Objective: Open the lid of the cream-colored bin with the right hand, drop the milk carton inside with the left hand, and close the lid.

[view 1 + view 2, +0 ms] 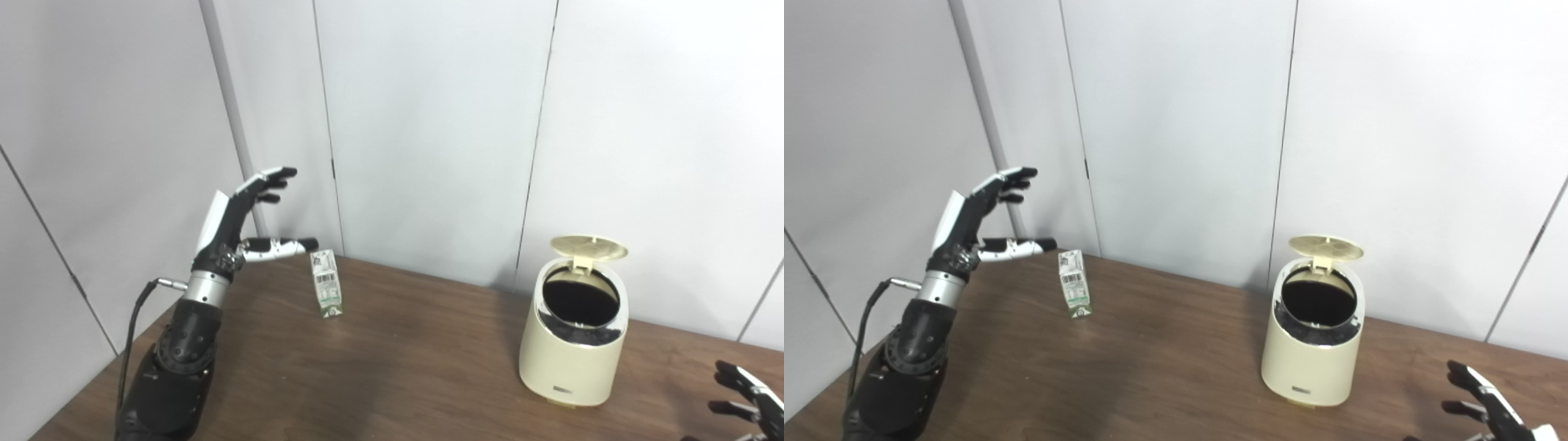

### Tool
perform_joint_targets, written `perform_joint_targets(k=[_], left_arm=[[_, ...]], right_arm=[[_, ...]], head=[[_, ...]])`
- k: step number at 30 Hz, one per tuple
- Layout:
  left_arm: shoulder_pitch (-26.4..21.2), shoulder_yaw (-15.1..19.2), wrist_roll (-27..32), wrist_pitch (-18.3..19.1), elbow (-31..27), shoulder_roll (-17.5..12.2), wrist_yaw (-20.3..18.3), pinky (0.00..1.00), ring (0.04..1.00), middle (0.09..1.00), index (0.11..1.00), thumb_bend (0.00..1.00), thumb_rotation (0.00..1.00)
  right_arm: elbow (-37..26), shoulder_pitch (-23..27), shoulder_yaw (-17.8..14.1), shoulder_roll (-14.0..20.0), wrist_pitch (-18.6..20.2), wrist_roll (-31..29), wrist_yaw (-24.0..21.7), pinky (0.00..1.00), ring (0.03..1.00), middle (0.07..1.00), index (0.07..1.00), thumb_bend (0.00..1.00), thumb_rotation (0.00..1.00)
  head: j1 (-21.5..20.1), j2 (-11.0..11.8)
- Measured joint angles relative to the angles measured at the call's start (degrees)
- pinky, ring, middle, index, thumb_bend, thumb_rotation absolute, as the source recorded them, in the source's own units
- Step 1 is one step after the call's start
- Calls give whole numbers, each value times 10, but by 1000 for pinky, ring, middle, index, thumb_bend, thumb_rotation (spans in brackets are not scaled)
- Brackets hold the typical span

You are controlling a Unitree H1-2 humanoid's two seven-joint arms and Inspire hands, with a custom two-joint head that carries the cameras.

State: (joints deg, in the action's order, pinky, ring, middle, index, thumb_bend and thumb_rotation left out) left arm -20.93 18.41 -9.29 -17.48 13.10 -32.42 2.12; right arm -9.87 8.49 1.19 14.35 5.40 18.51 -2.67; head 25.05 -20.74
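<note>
- The small white-and-green milk carton [325, 282] stands upright on the brown wooden counter [404, 367], far-left side, well apart from the bin.
- It reads as light and thin-walled cardboard, likely to dent under a hard squeeze and easy to tip; a gentle hold across its flat side faces, around mid-height, looks the safest bet.
- The left hand [245, 226] hovers well above and to the left of the carton, fingers [269, 180] spread wide, thumb reaching toward the carton's top, holding nothing.
- The cream-colored cylindrical bin [1312, 340] sits to the right, its round lid [1326, 246] tipped up at the back, dark mouth wide open.
- The right hand [1488, 404] waits low at the counter's right corner, fingers apart and empty, partly cut off by the edge.
</note>
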Motion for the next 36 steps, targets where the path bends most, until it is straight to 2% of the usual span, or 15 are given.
perform_joint_targets(k=[8, 14, 22, 27, 32, 36], left_arm=[[-18, -23, 8, 24, 67, 0, -8, 730, 838, 846, 865, 1000, 253], [-18, -36, 19, 27, 103, 8, -9, 779, 853, 860, 891, 1000, 340], [-19, -63, 21, 32, 146, 13, -7, 788, 848, 871, 918, 1000, 327], [-19, -81, 5, 39, 157, 17, -3, 787, 847, 867, 912, 1000, 352], [-19, -85, 3, 39, 180, 20, -1, 735, 818, 855, 888, 1000, 300], [-20, -95, -5, 29, 207, 21, 11, 723, 811, 846, 866, 1000, 320]], right_arm=[[0, 1, -1, 2, -15, 0, -1, 307, 697, 843, 843, 1000, 609], [-3, 1, -2, 3, -14, 0, -8, 276, 670, 824, 817, 1000, 601], [-3, 0, -3, 4, -14, 0, -17, 294, 675, 827, 819, 1000, 586], [-12, -2, -5, 4, -14, 0, -21, 227, 679, 828, 824, 1000, 591], [-16, -5, -11, 11, -14, -2, -21, 256, 675, 822, 819, 1000, 593], [-16, -9, -13, 15, -14, -3, -21, 271, 682, 824, 821, 1000, 599]], head=[[-2, -5], [-2, -7], [-6, -11], [-8, -13], [-6, -14], [-6, -16]])
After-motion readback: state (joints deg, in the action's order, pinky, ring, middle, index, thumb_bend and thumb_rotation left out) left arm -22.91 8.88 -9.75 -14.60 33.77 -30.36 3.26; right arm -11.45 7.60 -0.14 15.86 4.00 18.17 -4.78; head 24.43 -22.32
